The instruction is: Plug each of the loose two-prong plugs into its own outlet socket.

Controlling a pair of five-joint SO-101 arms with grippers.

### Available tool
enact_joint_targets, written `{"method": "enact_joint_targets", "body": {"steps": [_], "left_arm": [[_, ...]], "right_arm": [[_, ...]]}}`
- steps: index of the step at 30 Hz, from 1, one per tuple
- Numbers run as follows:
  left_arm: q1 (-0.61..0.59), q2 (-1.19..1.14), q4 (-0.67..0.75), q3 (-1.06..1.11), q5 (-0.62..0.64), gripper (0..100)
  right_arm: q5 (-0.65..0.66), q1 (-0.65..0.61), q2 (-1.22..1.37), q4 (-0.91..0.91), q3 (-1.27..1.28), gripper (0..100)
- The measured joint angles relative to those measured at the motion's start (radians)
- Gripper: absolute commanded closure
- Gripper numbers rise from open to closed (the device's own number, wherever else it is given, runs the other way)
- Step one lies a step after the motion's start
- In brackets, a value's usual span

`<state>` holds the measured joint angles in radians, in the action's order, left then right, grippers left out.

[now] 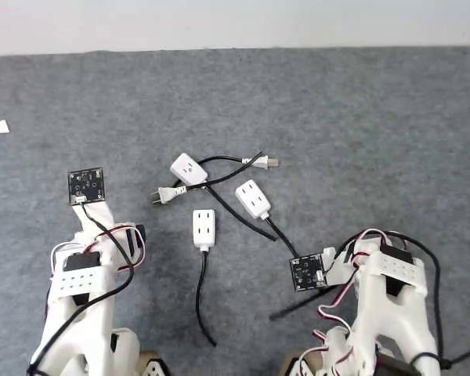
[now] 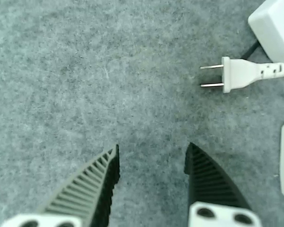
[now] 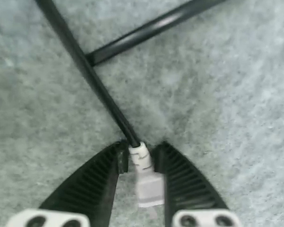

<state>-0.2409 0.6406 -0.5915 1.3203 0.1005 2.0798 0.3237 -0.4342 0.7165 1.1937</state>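
The right gripper point(image 3: 142, 146) is closed on a white plastic two-prong plug point(image 3: 146, 187) with black cord point(image 3: 85, 71). The left gripper point(image 2: 152, 148) stands part open, empty; a second white plug point(image 2: 241, 74) lies ahead of it.

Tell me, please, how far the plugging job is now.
Done: nothing, the three sockets are empty. In hand: the right gripper grips the first plug; the left gripper is open near the second plug. Left: all three insertions, including the third plug lying loose.

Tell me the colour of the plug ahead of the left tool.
The plug is white, with silver prongs; the left wrist view shows it best.
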Motion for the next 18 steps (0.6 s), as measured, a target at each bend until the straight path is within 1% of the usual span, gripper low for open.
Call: {"method": "enact_joint_targets", "body": {"steps": [6, 8, 10, 13, 16, 18], "left_arm": [[0.000, 0.000, 0.000, 0.000, 0.000, 78], [0.000, 0.000, 0.000, 0.000, 0.000, 78], [0.000, 0.000, 0.000, 0.000, 0.000, 78], [0.000, 0.000, 0.000, 0.000, 0.000, 78], [0.000, 0.000, 0.000, 0.000, 0.000, 78], [0.000, 0.000, 0.000, 0.000, 0.000, 78]], "right_arm": [[-0.003, 0.017, 0.000, 0.000, -0.008, 98.9], [-0.049, 0.018, -0.011, 0.000, -0.008, 98.9], [-0.140, 0.018, -0.037, 0.000, -0.002, 99.0], [-0.311, 0.026, -0.138, 0.026, -0.002, 99.0], [-0.488, -0.003, -0.282, 0.157, 0.000, 99.0], [-0.638, -0.034, -0.393, 0.278, -0.018, 99.0]]}}
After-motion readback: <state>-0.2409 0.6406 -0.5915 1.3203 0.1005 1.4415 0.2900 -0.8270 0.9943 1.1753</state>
